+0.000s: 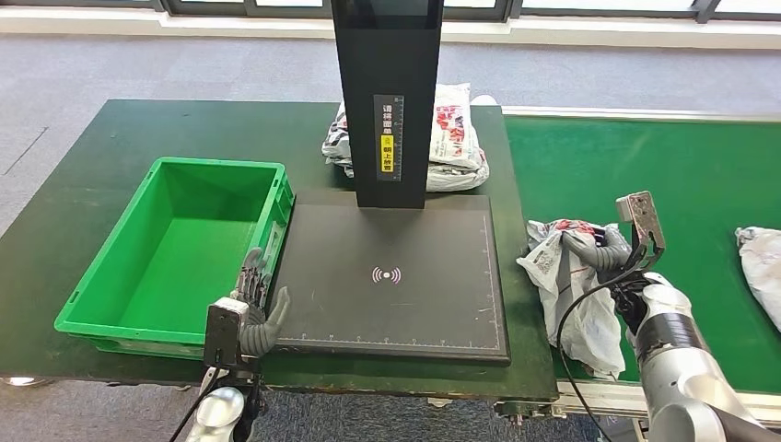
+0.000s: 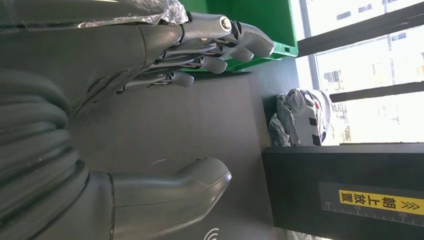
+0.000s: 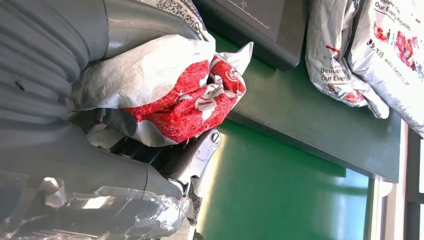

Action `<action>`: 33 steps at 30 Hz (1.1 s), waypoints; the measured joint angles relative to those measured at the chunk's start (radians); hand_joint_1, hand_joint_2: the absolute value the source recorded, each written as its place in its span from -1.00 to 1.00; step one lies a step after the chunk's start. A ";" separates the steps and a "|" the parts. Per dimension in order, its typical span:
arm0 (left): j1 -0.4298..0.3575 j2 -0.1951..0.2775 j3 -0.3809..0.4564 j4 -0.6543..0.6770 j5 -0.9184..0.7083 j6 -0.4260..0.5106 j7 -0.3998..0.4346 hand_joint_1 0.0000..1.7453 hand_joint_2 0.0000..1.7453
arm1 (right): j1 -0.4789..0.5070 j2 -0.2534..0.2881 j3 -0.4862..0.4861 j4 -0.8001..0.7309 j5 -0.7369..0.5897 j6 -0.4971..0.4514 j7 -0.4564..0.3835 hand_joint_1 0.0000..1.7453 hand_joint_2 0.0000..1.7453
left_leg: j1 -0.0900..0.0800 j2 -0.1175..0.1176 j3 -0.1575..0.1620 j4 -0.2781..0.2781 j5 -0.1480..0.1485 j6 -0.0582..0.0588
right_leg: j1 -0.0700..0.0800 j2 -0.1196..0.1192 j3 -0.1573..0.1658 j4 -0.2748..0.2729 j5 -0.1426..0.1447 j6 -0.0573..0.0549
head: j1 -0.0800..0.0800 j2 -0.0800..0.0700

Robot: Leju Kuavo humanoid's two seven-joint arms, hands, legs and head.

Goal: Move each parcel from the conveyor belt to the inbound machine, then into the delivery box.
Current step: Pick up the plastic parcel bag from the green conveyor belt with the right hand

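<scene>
While gripping a crumpled grey and red parcel (image 1: 571,276) over the green conveyor belt (image 1: 700,184), hangs just right of the black inbound machine (image 1: 396,276): the right hand (image 1: 603,249), fingers wrapped round the bag's top, thumb pressed on its grey side. Seen close in the right wrist view as a squashed bag (image 3: 170,90) bunched inside the hand (image 3: 100,130). Droops down from the hand toward the near edge of the belt.

Down at the near left corner of the machine's flat plate, held wide with nothing inside: the left hand (image 1: 258,308). Fingers (image 2: 220,47) spread and pointing up beside the green delivery box (image 1: 175,249), thumb (image 2: 185,187) out over the dark plate. Cannot tell if touching the plate or just above it.

Standing tall at the far side of the plate: the machine's black post (image 1: 387,92) with a yellow label. Behind it, at the far end of the dark table (image 1: 92,175), a pile of more grey bags (image 1: 456,138). Far right on the belt, well apart from the held bag, one more parcel at the picture's edge (image 1: 763,262).
</scene>
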 joint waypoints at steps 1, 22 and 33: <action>0.000 0.000 0.000 0.000 0.000 0.000 0.000 -1.00 1.00 | 0.000 0.000 0.000 0.000 0.000 0.000 0.000 1.00 1.00 | 0.000 0.000 0.000 0.000 0.000 0.000 | 0.000 0.000 0.000 0.000 0.000 0.000 | 0.000 0.000; 0.012 -0.001 0.000 0.000 -0.003 -0.004 -0.008 -1.00 1.00 | -0.120 0.008 0.065 -0.214 -0.483 -0.025 0.133 1.00 1.00 | -0.002 0.000 -0.004 0.000 0.002 0.000 | -0.003 0.000 -0.005 0.002 0.002 0.001 | 0.000 0.000; 0.012 -0.002 0.000 0.000 -0.003 -0.010 -0.008 -1.00 1.00 | -0.126 0.007 0.220 -0.328 -0.560 -0.068 0.125 1.00 1.00 | -0.002 0.000 -0.004 0.000 0.002 0.001 | -0.003 0.000 -0.005 0.002 0.002 0.001 | 0.000 0.000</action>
